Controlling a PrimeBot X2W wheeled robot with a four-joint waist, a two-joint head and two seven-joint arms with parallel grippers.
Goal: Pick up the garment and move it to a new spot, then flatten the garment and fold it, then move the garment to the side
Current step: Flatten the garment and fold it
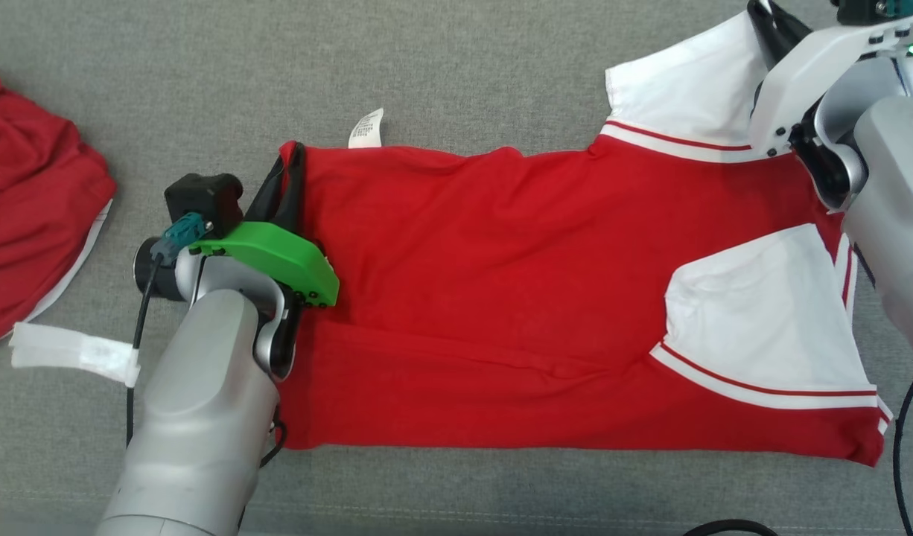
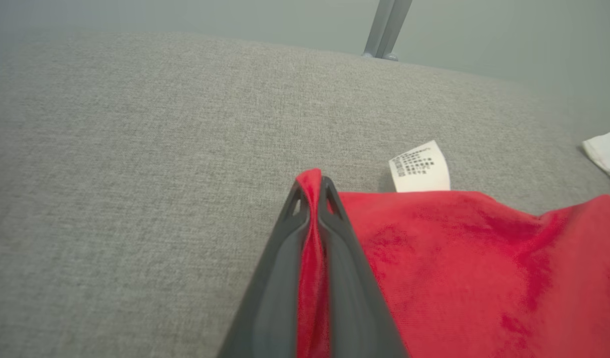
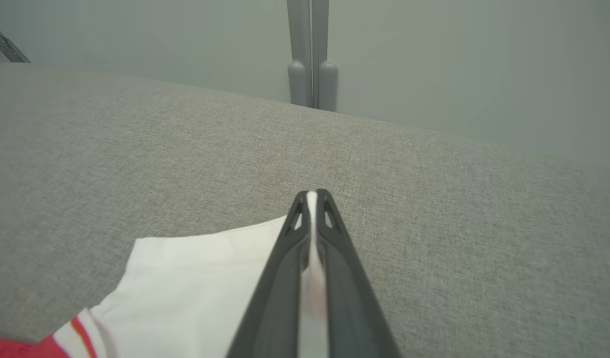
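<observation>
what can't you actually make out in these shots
- Care label print: too small in the head view, blurred in the left wrist view.
- Second red garment: cut off by the head view's left edge.
- Red shirt: left hem partly under the left forearm, head view.
- Its right end: covered by the right arm, head view.

Illegible print on care label [image 2: 420, 166]

Grey fabric surface [image 1: 464, 67] backed by pale wall [image 3: 459, 59], metal post [image 3: 311, 49].
</observation>
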